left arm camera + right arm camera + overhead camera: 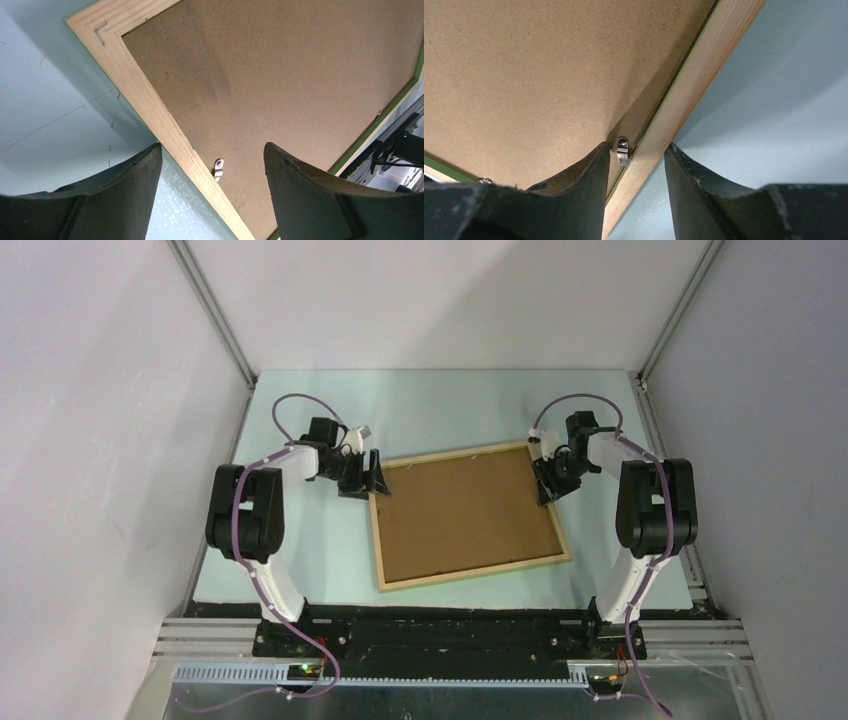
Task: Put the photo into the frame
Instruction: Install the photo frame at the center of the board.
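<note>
Brown board-backed rectangular photo point(468, 512) looks seated in the thin light-wood, green-faced frame point(475, 573), tabs next
Both lie face down mid-picture on the pale green table point(440, 410). Left gripper point(368, 480) is spread wide over the frame's left rail, holding nothing, with a small metal tab point(218, 169) between its fingers. Right gripper point(548, 483) is partway open astride the right rail beside another metal tab point(622, 150), not clamping anything as far as I can tell. I'd guess this is the locking step; next wants a gentle fingertip nudge on a tab without shoving the frame
</note>
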`<state>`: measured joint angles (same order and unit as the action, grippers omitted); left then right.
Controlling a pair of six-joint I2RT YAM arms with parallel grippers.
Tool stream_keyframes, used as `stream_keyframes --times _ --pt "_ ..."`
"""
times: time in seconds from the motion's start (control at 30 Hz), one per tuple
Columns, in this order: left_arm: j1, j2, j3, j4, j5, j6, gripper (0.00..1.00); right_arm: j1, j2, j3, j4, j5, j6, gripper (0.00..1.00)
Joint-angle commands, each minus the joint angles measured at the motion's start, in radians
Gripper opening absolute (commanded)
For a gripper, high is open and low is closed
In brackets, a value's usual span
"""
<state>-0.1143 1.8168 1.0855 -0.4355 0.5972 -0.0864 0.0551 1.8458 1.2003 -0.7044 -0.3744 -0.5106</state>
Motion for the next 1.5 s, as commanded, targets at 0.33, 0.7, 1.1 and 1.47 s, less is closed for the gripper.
stream_keyframes --times 0.33,0.7,1.1,1.47 --pt "0.008 0.007 0.003 -0.038 -0.028 0.026 0.8 -0.028 0.046 0.058 -0.09 -0.091 -0.128 0.46" --pt "0.007 0.003 0.004 -0.041 -0.028 0.029 0.8 -0.046 0.077 0.088 -0.127 -0.105 -0.172 0.42" --pt "0.007 0.008 0.005 -0.044 -0.028 0.031 0.8 -0.045 0.103 0.087 -0.102 -0.057 -0.187 0.3" --pt "0.008 0.015 0.007 -0.045 -0.028 0.033 0.8 -0.037 0.083 0.08 -0.048 0.019 -0.2 0.18"
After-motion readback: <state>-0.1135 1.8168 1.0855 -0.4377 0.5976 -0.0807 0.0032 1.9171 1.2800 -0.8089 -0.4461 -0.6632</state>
